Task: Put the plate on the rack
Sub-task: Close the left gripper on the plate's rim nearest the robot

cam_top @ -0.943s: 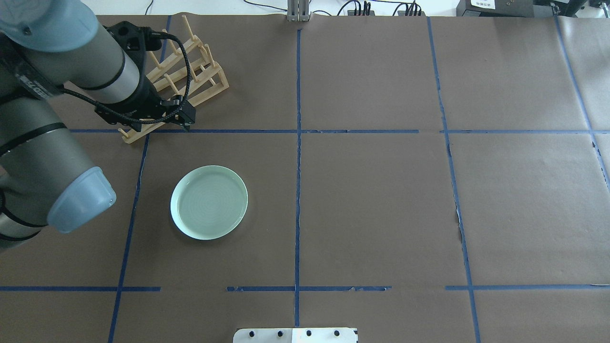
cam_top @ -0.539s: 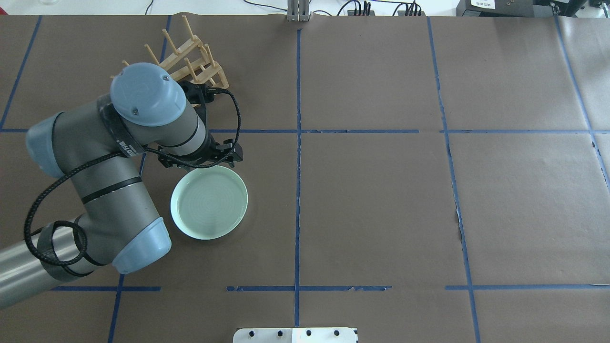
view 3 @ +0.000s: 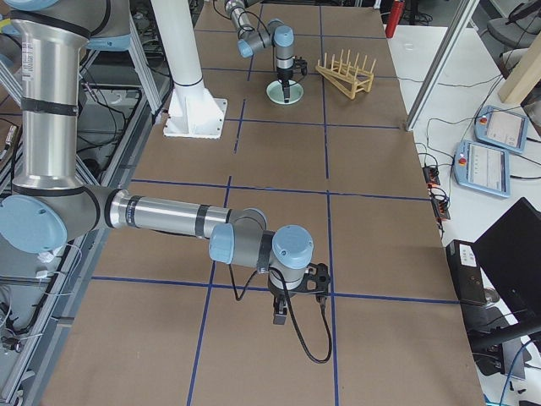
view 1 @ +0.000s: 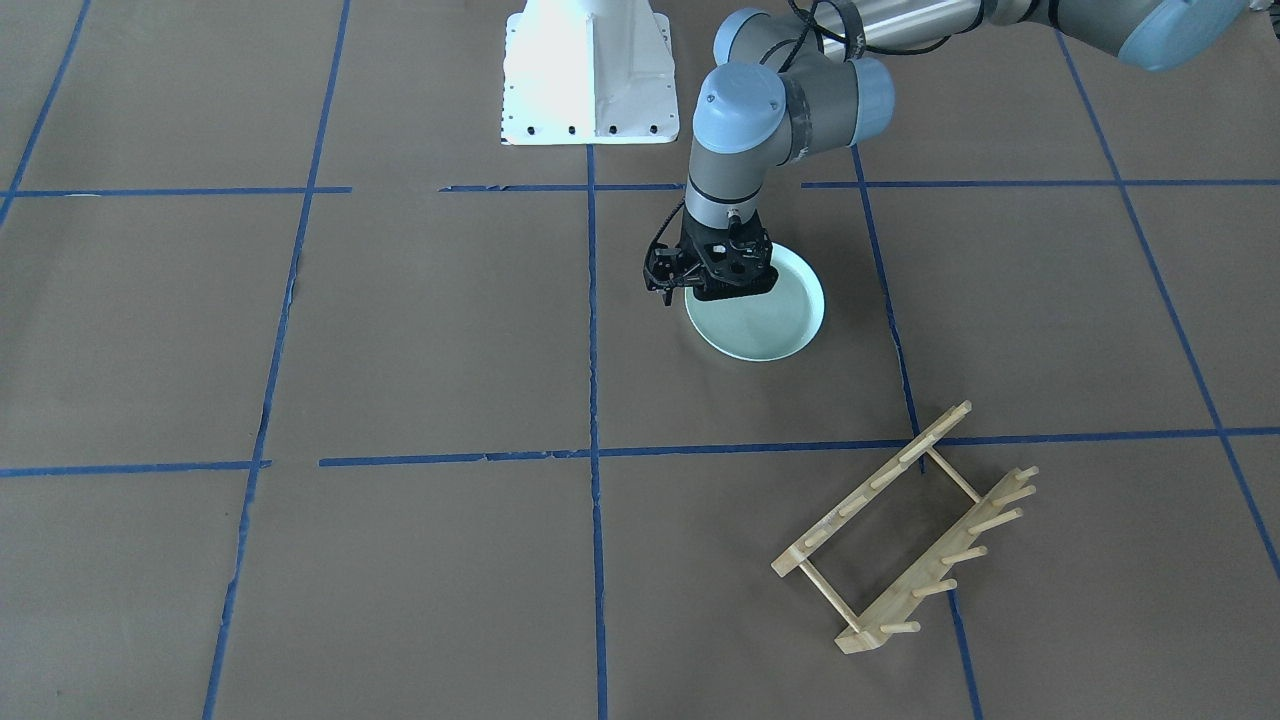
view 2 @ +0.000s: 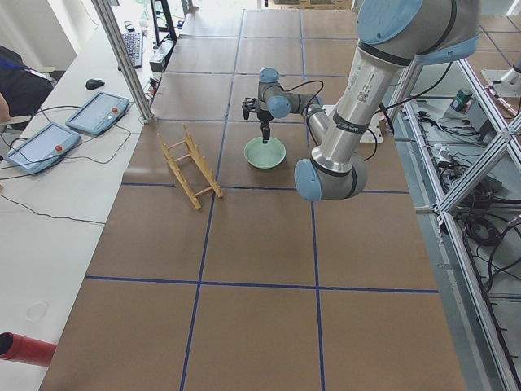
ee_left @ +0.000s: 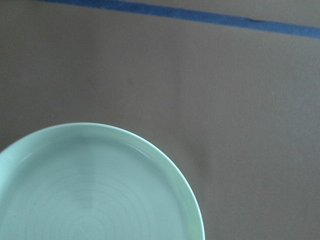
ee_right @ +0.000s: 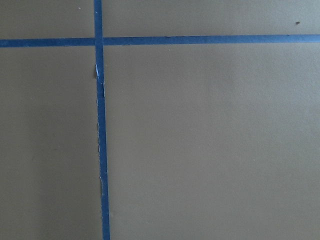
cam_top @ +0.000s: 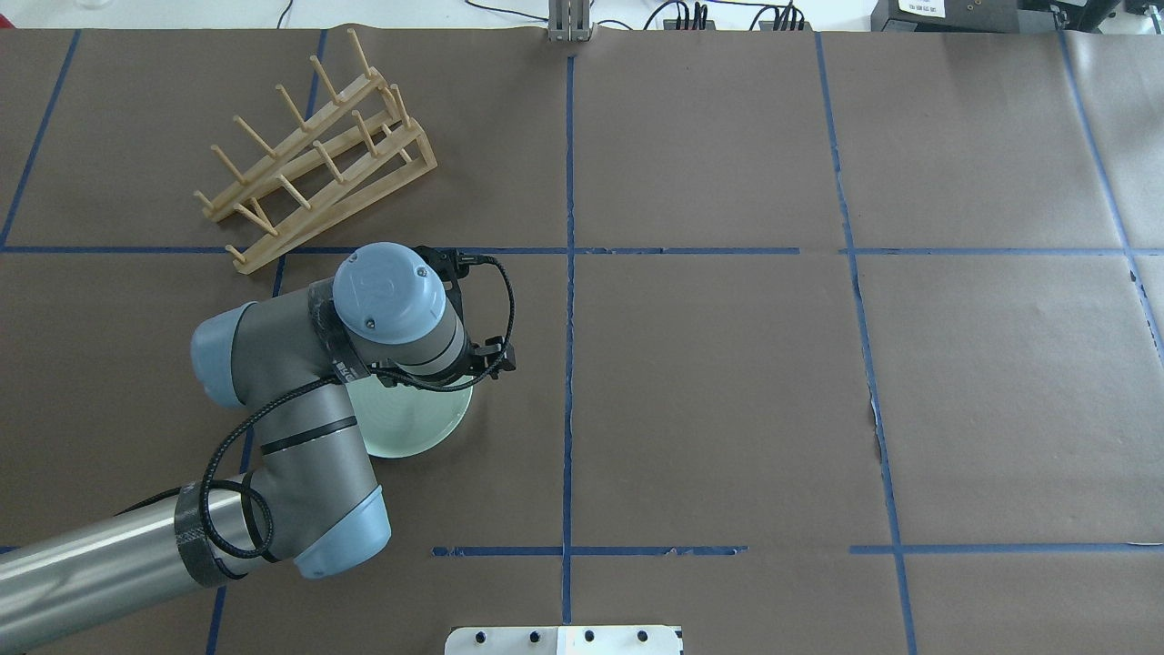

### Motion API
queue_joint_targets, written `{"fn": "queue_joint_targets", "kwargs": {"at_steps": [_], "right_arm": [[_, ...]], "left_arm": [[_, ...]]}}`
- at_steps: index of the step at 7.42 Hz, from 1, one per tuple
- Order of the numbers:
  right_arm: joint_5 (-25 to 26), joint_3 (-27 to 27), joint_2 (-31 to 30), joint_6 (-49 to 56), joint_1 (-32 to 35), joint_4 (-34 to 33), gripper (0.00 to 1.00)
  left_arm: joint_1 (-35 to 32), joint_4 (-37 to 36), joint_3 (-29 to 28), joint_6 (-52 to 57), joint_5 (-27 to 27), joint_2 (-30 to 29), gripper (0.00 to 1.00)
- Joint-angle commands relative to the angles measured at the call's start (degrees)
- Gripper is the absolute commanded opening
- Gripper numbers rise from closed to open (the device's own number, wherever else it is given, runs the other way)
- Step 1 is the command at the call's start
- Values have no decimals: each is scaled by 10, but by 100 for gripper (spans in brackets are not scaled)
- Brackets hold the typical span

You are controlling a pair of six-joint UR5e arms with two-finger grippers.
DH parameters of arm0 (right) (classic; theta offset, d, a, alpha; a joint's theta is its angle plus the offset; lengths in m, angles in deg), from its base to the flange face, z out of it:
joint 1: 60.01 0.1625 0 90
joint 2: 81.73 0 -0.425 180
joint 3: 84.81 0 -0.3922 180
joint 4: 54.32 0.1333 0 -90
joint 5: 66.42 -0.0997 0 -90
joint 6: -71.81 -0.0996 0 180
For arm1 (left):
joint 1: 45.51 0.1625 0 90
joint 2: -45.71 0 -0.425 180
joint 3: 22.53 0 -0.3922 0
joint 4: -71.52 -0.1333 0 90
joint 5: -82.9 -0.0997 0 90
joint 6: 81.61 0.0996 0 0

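Note:
The pale mint-green plate [view 1: 765,325] lies flat on the brown paper, partly covered by my left wrist in the overhead view [cam_top: 414,428]. My left gripper [view 1: 728,292] points straight down just above the plate's rim on its right side. I cannot tell whether it is open or shut. The left wrist view shows the plate's rim and rings [ee_left: 90,190] with no fingers in view. The light-wood rack [cam_top: 314,150] stands empty at the far left, apart from the plate. My right gripper [view 3: 279,319] hangs low over bare paper far to the right; I cannot tell its state.
Blue tape lines [cam_top: 568,273] divide the brown paper into squares. The robot's white base plate [view 1: 588,75] sits at the near middle edge. Tablets and cables [view 2: 98,114] lie on the white bench beyond the table's far edge.
My left arm has swung from over the rack toward the near side and to the right, and it now hovers over the plate's right rim. Plate and rack have not moved.

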Motion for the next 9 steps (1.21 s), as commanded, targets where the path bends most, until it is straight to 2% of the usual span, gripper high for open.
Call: {"fn": "queue_joint_targets", "kwargs": {"at_steps": [1,3,4,7,8,9], "right_arm": [[0,0,0,0,0,0,100],[0,0,0,-1,1,0,100],[0,0,0,0,0,0,100],[0,0,0,0,1,0,100],[0,0,0,0,0,0,100],[0,0,0,0,1,0,100]], "left_arm": [[11,10,-14,-4,-6,0,98],[13,14,-23,-2,-6,-7,81],[13,14,-23,-1,-6,-7,67],[13,13,-18,2,-8,-5,10],[13,12,-16,2,-8,-6,0],[13,13,-18,1,-8,-4,0]]}}
